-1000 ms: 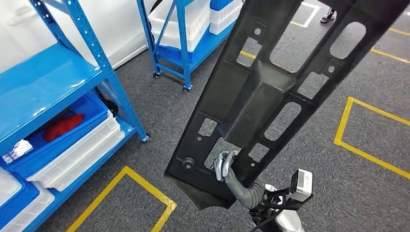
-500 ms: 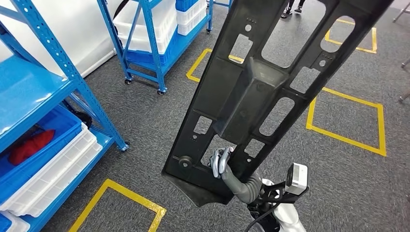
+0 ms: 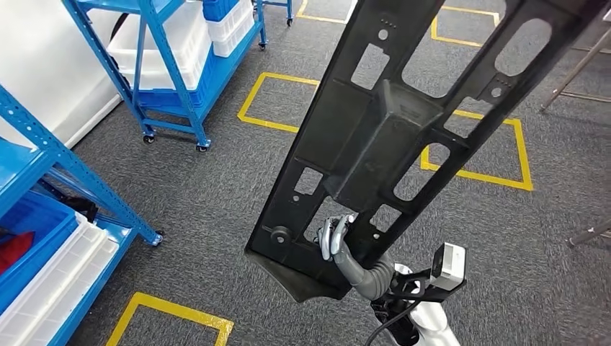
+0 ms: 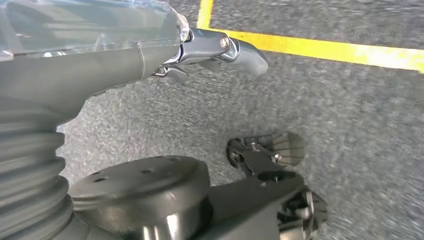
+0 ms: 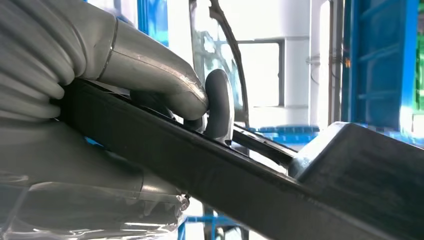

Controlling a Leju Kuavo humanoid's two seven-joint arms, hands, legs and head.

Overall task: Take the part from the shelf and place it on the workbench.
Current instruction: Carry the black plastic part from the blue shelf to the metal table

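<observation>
I have the right robot hand (image 3: pixel 333 239) gripping the long black part (image 3: pixel 382 137) through a cutout near its lower end, lifting it clear of the floor (image 3: pixel 216 209) for carrying. My left robot hand (image 4: pixel 210 47) hangs low, holding nothing, fingers apart. The blue shelf (image 3: pixel 43 166) lies to the left.

Even bright overhead light, soft shadows. Beyond right hand (image 5: pixel 165 95), window glare blows out background. Carpet (image 4: pixel 350 115) past left hand (image 4: pixel 220 47) motion-blurred.

Blue shelves (image 3: pixel 173 72) on taped carpet (image 3: pixel 216 202)
</observation>
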